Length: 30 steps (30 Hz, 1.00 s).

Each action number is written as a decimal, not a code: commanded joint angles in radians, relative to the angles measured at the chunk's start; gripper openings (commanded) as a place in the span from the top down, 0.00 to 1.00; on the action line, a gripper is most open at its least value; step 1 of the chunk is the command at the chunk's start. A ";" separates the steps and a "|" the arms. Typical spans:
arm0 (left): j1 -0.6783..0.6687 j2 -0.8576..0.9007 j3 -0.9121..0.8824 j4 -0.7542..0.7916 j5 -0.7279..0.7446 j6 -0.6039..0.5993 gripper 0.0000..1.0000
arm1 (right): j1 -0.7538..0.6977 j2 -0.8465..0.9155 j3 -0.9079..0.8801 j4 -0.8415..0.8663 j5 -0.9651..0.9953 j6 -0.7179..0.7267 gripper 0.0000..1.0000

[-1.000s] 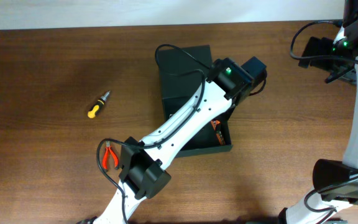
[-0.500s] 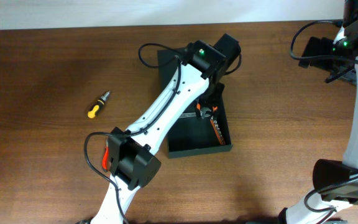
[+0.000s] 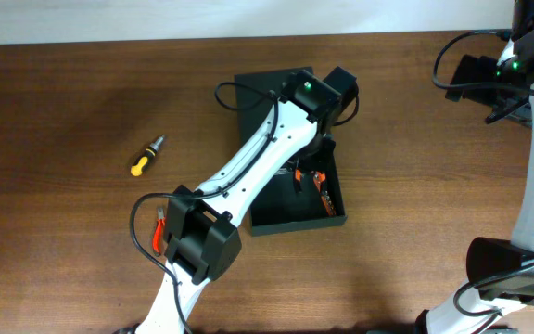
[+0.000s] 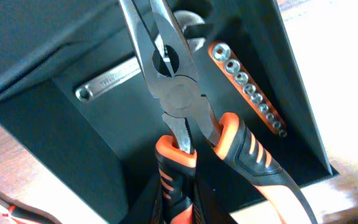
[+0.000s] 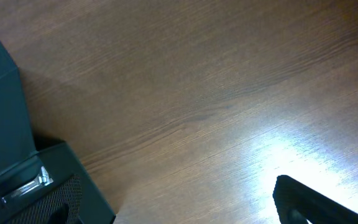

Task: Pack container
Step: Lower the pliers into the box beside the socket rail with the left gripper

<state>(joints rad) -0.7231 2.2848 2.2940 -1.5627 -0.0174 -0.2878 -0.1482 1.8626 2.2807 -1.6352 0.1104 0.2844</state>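
The dark green container (image 3: 334, 219) lies open mid-table, its flap lid (image 3: 258, 97) folded back at the far side. My left gripper (image 3: 314, 156) hangs over it, shut on one handle of orange-and-black long-nose pliers (image 4: 178, 102), nose pointing level toward the box's far side. The left gripper (image 4: 185, 208) shows at the bottom edge of the wrist view. A silver wrench (image 4: 107, 79) and an orange socket rail (image 4: 248, 87) lie on the container floor. My right gripper (image 3: 478, 79) stays open at the far right, away from the box, with one finger (image 5: 309, 202) over bare wood.
A yellow-and-black screwdriver (image 3: 144, 157) lies on the table left of the box. Red-handled pliers (image 3: 159, 232) lie by the left arm's elbow, partly hidden. The container's corner (image 5: 5, 118) shows at the left of the right wrist view.
My left wrist turned and came down a little over the box, still holding the orange pliers. The right arm has not moved.
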 commanded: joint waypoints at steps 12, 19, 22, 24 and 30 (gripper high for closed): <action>-0.045 -0.048 -0.077 0.019 -0.040 -0.014 0.98 | -0.003 -0.008 -0.001 0.000 -0.002 0.004 0.01; -0.040 -0.049 -0.168 0.078 -0.062 -0.010 0.98 | -0.003 -0.008 -0.001 0.000 -0.002 0.004 0.01; -0.039 -0.049 -0.168 0.089 -0.097 -0.010 0.98 | -0.003 -0.008 -0.001 0.000 -0.002 0.004 0.01; -0.039 -0.049 -0.169 0.105 -0.096 -0.014 0.98 | -0.003 -0.008 -0.001 0.000 -0.002 0.004 0.01; -0.034 -0.049 -0.200 0.146 -0.096 -0.064 0.98 | -0.003 -0.008 -0.001 0.000 -0.002 0.004 0.01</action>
<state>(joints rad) -0.7654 2.2829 2.1136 -1.4277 -0.0898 -0.3149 -0.1482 1.8622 2.2807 -1.6352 0.1104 0.2848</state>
